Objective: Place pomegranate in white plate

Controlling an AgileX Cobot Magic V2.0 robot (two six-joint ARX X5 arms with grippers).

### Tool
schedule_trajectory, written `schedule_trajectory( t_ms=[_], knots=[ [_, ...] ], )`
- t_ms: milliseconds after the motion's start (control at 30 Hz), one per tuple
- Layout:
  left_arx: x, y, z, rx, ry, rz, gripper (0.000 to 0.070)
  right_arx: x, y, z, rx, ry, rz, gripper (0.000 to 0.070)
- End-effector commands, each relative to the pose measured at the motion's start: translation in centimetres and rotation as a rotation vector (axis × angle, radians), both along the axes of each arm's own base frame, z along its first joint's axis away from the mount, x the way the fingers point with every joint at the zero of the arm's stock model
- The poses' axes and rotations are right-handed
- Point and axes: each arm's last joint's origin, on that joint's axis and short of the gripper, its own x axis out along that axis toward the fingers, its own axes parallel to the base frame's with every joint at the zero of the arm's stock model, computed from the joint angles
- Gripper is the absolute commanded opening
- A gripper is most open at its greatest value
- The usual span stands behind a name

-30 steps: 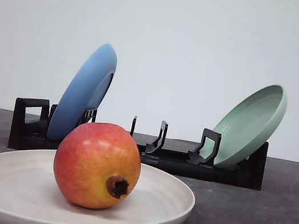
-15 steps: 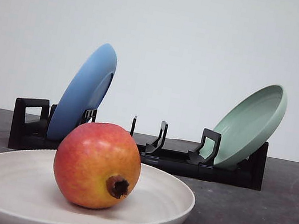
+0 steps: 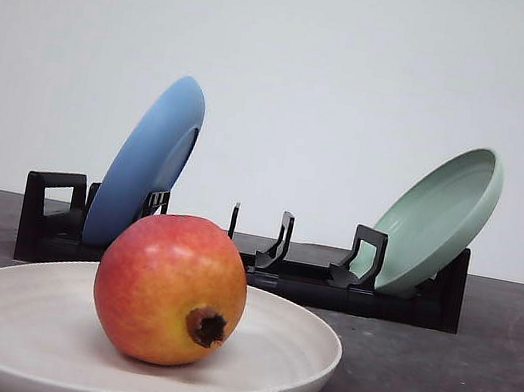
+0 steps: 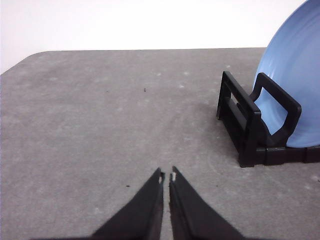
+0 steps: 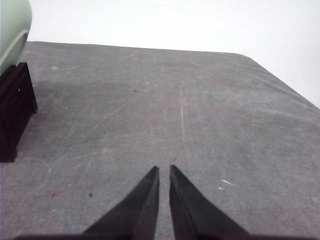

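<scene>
One pomegranate (image 3: 170, 289) sits in the white plate (image 3: 17, 315) at the near left, calyx facing near-right. Farther back, the black rack (image 3: 260, 262) holds a blue plate (image 3: 146, 160) at its left end and a pale green plate (image 3: 437, 222) at its right. My left gripper (image 4: 166, 176) and right gripper (image 5: 164, 168) are both pinched shut, holding nothing, over bare table (image 5: 200, 115). Nothing has shifted since a second ago.

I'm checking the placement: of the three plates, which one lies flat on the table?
The white plate, holding the pomegranate. The blue plate and the pale green plate both stand tilted in the black rack behind it.
</scene>
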Motion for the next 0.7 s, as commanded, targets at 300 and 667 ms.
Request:
schedule_trajectory(
  t_ms=[300, 667],
  knots=[
    [0.03, -0.01, -0.33, 0.003, 0.011, -0.007, 0.0000, 0.03, -0.03, 0.01, 0.015, -0.013, -0.006, 0.0035],
    [0.03, -0.01, -0.33, 0.003, 0.011, -0.007, 0.0000, 0.03, -0.03, 0.01, 0.015, -0.013, -0.006, 0.0035]
  ],
)
